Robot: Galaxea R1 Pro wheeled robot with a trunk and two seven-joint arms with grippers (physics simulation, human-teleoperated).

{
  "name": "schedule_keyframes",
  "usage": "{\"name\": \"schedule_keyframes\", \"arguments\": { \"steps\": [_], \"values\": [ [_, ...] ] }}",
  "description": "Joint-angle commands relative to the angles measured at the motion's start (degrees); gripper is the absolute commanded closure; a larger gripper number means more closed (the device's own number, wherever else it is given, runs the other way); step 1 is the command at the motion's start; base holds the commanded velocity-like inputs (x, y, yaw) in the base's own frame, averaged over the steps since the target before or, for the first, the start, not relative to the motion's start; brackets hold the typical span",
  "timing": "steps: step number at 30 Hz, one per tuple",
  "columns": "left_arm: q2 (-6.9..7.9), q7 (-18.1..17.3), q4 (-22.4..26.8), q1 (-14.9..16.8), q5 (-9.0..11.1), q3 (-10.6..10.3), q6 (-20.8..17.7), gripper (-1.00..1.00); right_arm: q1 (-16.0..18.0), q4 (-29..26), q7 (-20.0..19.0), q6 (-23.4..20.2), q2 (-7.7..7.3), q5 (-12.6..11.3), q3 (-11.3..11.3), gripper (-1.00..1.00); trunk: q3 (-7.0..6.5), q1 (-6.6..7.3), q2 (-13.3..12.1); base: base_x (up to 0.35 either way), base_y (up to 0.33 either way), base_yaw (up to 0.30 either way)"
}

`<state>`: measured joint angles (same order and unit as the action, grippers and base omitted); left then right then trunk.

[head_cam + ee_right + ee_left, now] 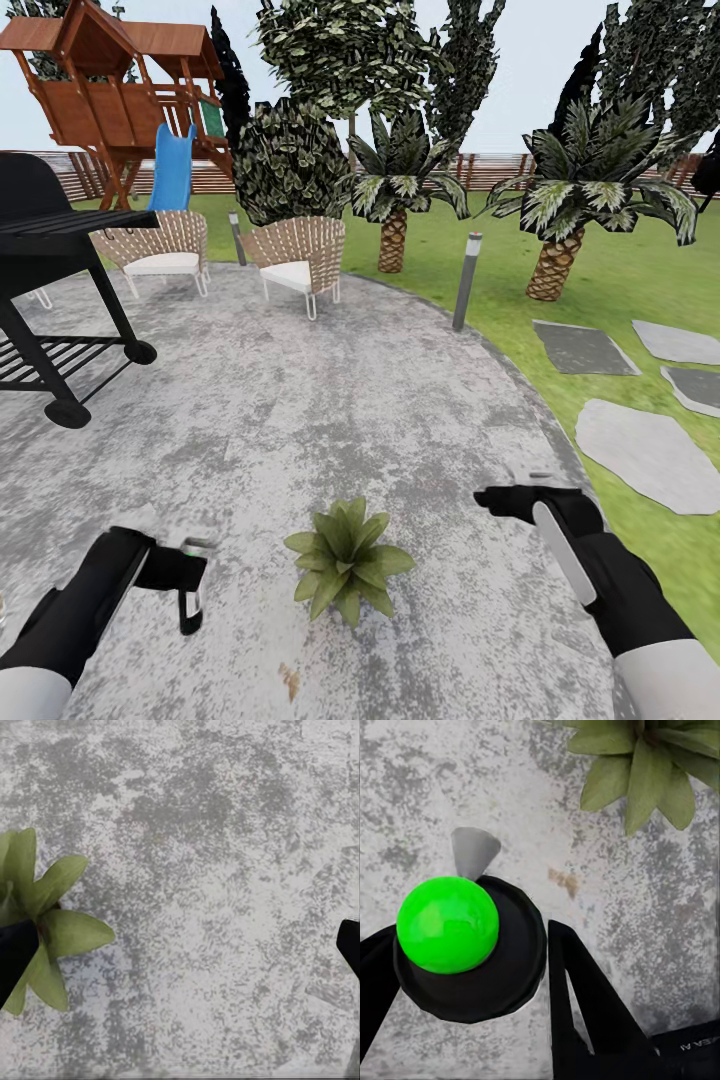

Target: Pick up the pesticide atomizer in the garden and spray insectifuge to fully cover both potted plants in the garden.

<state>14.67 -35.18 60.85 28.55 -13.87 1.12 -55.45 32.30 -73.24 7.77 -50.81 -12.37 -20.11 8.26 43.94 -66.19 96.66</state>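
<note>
Plant on patio, pot hidden under leaves. Left tool clamps atomizer; right tool spread open.

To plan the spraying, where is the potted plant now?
In the head view the potted plant stands on the stone patio, low and centre, between the left pincer and the right pincer.

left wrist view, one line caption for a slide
Left end effector gripping the pesticide atomizer over the stone patio, potted plant nearby.
</note>
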Motion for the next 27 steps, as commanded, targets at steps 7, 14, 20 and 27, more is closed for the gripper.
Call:
{"name": "schedule_keyframes", "arguments": {
  "steps": [7,14,20,27],
  "values": [
    [-5.32,-0.50,-11.54,5.10,-0.60,-3.33,-2.26,1.00,0.04,0.88,0.67,-1.44,-0.11,-1.06,-0.74,-1.00,0.05,0.00,0.03,0.000,0.000,-0.011],
    [-6.89,-0.65,-16.76,6.02,-0.39,-5.77,-2.30,1.00,0.04,5.95,0.60,-1.48,-0.11,-1.27,-3.76,-1.00,-0.14,0.00,0.03,0.000,0.000,-0.211],
    [-6.80,-0.67,-17.06,6.21,-0.50,-5.92,-2.30,1.00,0.04,9.90,0.50,-1.49,-0.03,-1.43,-4.29,-1.00,-0.34,0.00,0.03,0.000,0.000,-0.244],
    [-6.84,-0.68,-19.89,6.86,-0.47,-5.90,-2.30,1.00,0.04,11.25,0.49,-1.47,-0.03,-1.49,-4.13,-1.00,-0.39,0.00,0.03,0.000,0.000,-0.048]
  ]
}}
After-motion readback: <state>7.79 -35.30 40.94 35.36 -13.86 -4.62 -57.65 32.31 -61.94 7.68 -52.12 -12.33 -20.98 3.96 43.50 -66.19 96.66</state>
